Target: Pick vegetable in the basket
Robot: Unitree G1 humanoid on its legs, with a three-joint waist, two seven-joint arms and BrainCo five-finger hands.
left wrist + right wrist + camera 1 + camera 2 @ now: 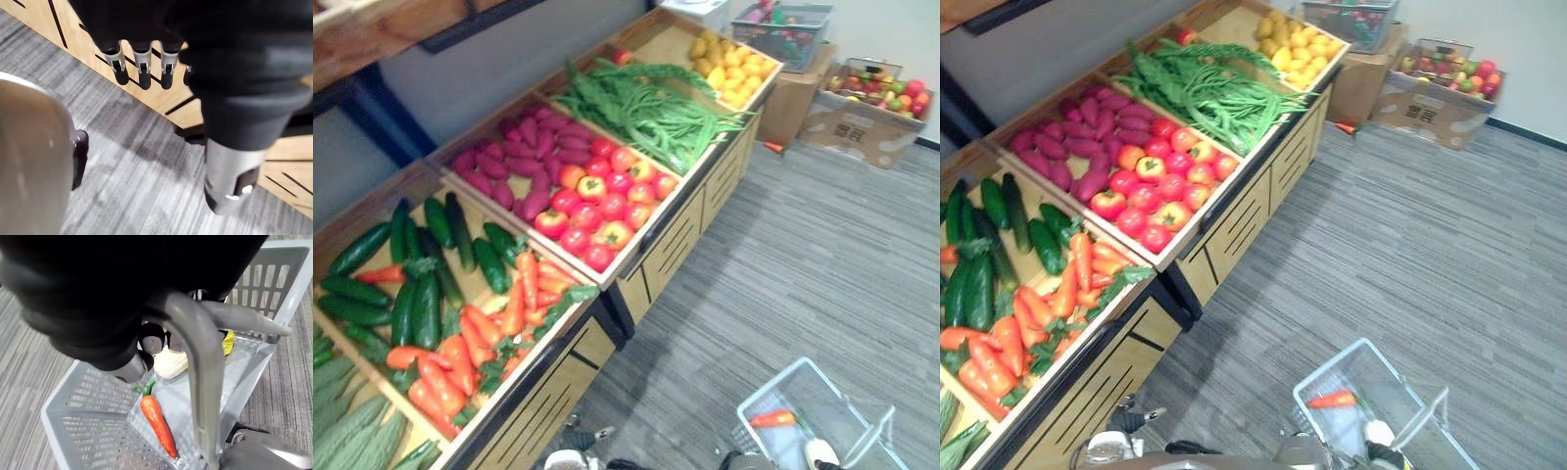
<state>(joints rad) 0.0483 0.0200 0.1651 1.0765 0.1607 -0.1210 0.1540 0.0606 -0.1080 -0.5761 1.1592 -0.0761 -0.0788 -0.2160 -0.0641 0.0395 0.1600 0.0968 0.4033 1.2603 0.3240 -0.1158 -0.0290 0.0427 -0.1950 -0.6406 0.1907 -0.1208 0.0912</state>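
A grey slotted basket (808, 411) hangs low at the right, over the carpet. In it lie an orange carrot (157, 423), a pale vegetable (171, 363) and something yellow (227, 340). My right hand (152, 339) is shut on the basket's grey handle (195, 362), fingers curled round it. My left hand (142, 71) hangs open beside the wooden front of the stand (161, 93), holding nothing. The stand holds carrots (480, 338), cucumbers (421, 284), tomatoes (602, 196), purple sweet potatoes (524, 157), green beans and leaves (651, 113) and yellow fruit (734, 64).
Grey striped carpet (803, 255) spreads to the right of the stand. At the back right a cardboard box (867, 117) holds mixed fruit, and another grey basket (781, 29) sits on a box. Pale green gourds (352, 431) lie at the near left.
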